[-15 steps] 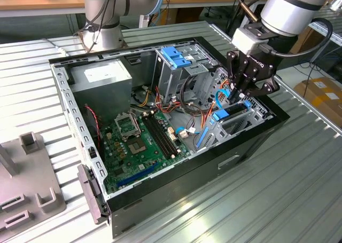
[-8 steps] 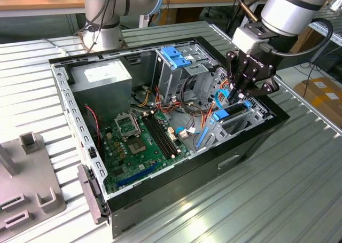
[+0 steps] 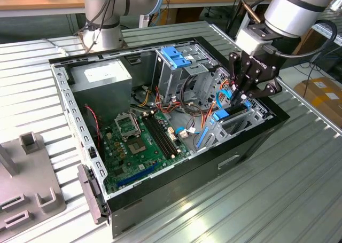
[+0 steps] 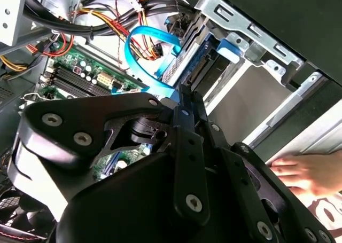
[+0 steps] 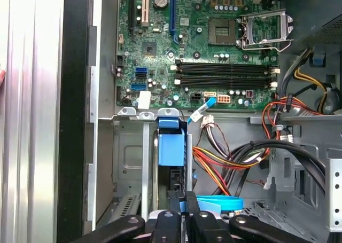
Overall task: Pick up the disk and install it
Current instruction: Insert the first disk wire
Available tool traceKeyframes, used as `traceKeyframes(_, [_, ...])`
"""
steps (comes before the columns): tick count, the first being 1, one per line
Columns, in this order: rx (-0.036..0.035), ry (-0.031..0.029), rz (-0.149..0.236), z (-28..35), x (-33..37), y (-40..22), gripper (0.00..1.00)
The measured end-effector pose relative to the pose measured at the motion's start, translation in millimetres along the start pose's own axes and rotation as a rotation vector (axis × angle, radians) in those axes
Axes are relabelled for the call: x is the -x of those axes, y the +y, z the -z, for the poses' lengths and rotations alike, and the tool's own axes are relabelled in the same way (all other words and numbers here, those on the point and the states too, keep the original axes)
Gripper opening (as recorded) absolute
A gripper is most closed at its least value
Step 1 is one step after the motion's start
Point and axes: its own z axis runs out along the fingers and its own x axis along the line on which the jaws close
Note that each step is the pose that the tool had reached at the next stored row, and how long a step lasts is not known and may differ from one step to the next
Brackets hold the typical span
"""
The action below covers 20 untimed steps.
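Touching disk edge inside narrow bay

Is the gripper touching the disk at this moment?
Cannot tell. In the first wrist view the gripper overlaps the disk's near end, hiding any gap.

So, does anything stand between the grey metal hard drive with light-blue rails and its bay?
Nothing visible does. The disk already stands edge-on inside the metal drive cage, the gripper at its end; a light-blue flat cable loops beside, not across.

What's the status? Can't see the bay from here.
Gripper shut, at the disk. Disk on edge in the bay. Blue cable looped beside gripper; a hand outside the case.
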Motion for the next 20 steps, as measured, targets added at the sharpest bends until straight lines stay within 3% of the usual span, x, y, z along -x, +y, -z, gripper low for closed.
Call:
traceKeyframes(1, [-0.0001, -0.0092, 0.0, -0.5, -1.3, 0.1, 0.16])
traceKeyframes(2, [-0.0001, -0.0111, 0.0, -0.5, -2.2, 0.1, 0.16])
traceKeyframes(3, [-0.0003, -0.0213, 0.001, -0.5, -5.2, 0.1, 0.16])
traceKeyframes(5, [-0.0003, -0.0258, 0.001, -0.5, -8.5, 0.2, 0.16])
traceKeyframes(6, [-0.0005, -0.0377, 0.001, -0.5, -8.6, 0.2, 0.16])
traceKeyframes(7, [-0.0009, -0.0625, 0.002, -0.5, -8.8, 0.2, 0.16])
traceKeyframes(20, [-0.0009, -0.0628, 0.002, -0.7, -11.6, 0.2, 0.16])
